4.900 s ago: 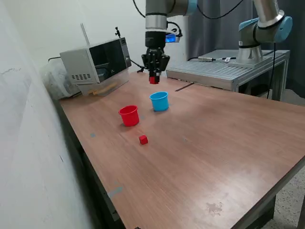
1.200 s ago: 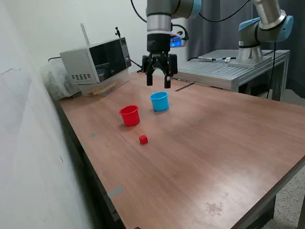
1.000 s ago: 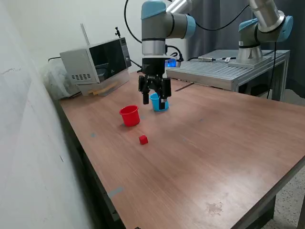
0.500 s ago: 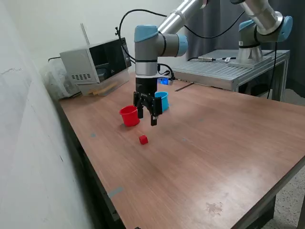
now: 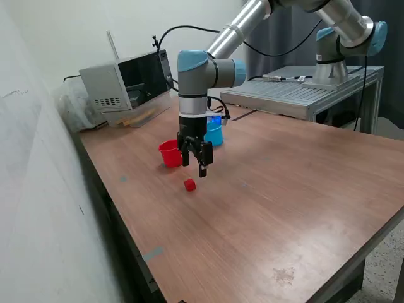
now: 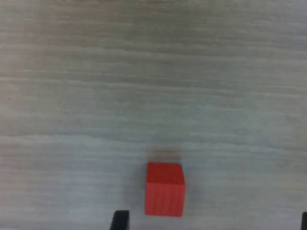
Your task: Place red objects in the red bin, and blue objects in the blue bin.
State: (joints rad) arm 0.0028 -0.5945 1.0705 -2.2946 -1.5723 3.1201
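End effector (image 5: 194,163): fingers spread, holding nothing, poised above worktop (image 5: 284,189). Red cube (image 5: 189,184): resting on worktop just below it, slightly off-centre between fingers; no long axis.

- Even indoor light is filling the exterior view, with soft glare showing on the table (image 5: 297,189).
- The wrist view is looking pale and slightly blurred.
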